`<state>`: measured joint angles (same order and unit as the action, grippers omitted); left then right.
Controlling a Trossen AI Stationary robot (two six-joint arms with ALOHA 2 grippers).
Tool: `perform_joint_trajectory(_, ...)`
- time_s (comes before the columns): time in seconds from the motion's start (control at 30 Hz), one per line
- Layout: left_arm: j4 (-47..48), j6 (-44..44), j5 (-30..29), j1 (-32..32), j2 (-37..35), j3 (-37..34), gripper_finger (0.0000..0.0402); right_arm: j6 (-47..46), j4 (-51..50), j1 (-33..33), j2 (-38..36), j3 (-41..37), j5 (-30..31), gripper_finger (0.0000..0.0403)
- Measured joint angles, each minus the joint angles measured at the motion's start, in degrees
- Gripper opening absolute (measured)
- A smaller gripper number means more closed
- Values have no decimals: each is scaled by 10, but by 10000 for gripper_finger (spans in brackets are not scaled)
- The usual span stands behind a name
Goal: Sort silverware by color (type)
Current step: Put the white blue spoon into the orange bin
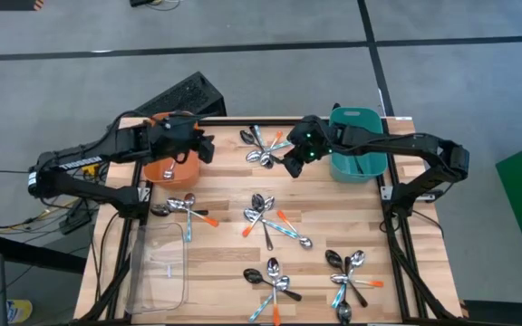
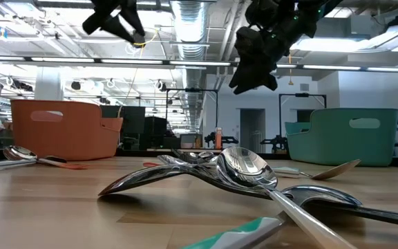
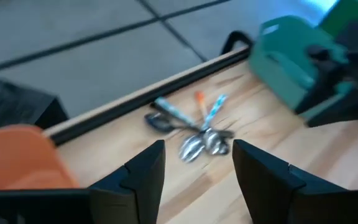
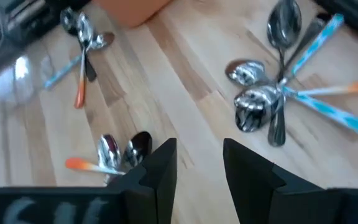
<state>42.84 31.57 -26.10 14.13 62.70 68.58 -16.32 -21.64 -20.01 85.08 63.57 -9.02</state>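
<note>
Wooden table (image 1: 216, 258) holds scattered spoons (image 1: 265, 222); no legible writing.

Bare wood (image 1: 225, 195) between spoon clusters (image 1: 263, 149); bins (image 1: 359, 145) flank.

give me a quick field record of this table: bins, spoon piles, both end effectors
orange bin: far left of table, under the left arm
teal bin: far right
clear tray: near left edge
spoon piles: five on the wood; far pile lies between the bins
left end effector: open, empty, raised near the orange bin
right end effector: open, empty, raised beside the far pile
sorted so far: at least one spoon, in the orange bin
</note>
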Motion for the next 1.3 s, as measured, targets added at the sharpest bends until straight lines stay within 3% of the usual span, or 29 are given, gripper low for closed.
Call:
perform_joint_trajectory(0.27, -36, 17, 14, -8, 3, 0, 174, 96, 47, 37, 0, 0, 3, 139)
perform_joint_trajectory(0.47, -27, -37, 2, -4, 3, -2, 174, -74, 53, 47, 11, 0, 30, 122)
perform_joint_trajectory(0.6, -22, -60, 66, 20, 3, -2, 174, -174, 33, 47, 32, 0, 58, 118)
perform_joint_trajectory(0.87, 0, -77, 143, 57, -5, 9, 174, -231, -12, 58, 64, 0, 82, 117)
perform_joint_trajectory(0.97, 20, -97, 129, 65, -13, 29, 174, -242, -52, 57, 74, 0, 101, 117)
perform_joint_trajectory(1.1, 3, -158, 69, 72, -18, 48, 174, -242, -104, 57, 95, 6, 108, 117)
perform_joint_trajectory(1.3, -35, -160, 50, 72, -16, 48, 174, -199, -260, 58, 142, 126, 137, 117)
